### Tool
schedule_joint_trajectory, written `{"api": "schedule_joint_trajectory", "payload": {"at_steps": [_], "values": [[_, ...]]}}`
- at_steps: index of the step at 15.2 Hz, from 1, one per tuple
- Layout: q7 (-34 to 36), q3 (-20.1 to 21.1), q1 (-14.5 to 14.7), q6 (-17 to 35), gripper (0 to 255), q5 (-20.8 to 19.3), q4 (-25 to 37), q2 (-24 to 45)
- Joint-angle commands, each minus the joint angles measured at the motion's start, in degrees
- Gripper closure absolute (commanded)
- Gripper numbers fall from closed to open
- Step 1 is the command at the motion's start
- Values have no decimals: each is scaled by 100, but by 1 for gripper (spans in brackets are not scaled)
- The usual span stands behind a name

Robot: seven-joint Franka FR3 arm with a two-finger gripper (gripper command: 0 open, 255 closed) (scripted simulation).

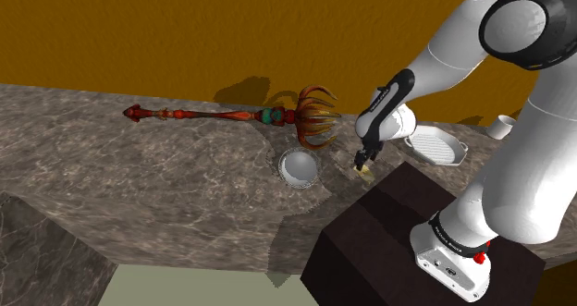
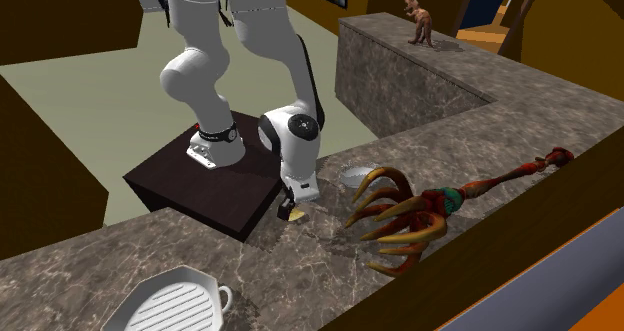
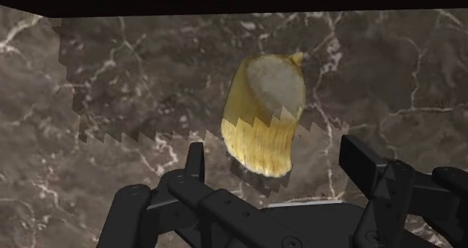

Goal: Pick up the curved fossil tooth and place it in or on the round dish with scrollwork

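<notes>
The gripper (image 3: 276, 155) hangs straight over the yellowish curved tooth (image 3: 264, 115) — fingers (image 3: 361, 160) parted astride its narrow width, touching nothing — with the white round dish (image 1: 299, 167) nearby toward the shoulder view's left.

Glossy white robot arm (image 1: 518, 156) w/ rounded segments, black joint caps (image 1: 529, 16) & dark bands btwn links, a black ring (image 1: 450, 230) w/ small white lettering near the base, a red spot (image 1: 481, 255) on the white foot, and an all-black gripper (image 3: 274, 153) w/ two blocky fingers (image 3: 196, 164) & round screw heads.
</notes>
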Motion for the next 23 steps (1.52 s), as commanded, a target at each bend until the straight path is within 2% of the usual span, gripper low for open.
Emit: {"api": "schedule_joint_trajectory", "payload": {"at_steps": [1,6,13,14,23], "values": [[7,162,-92,160,0,273,9,206],[-381,709,-520,523,0,791,112,669],[-378,709,-522,522,0,786,111,668],[-378,709,-522,522,255,786,111,668],[-379,711,-523,524,255,788,111,669]]}}
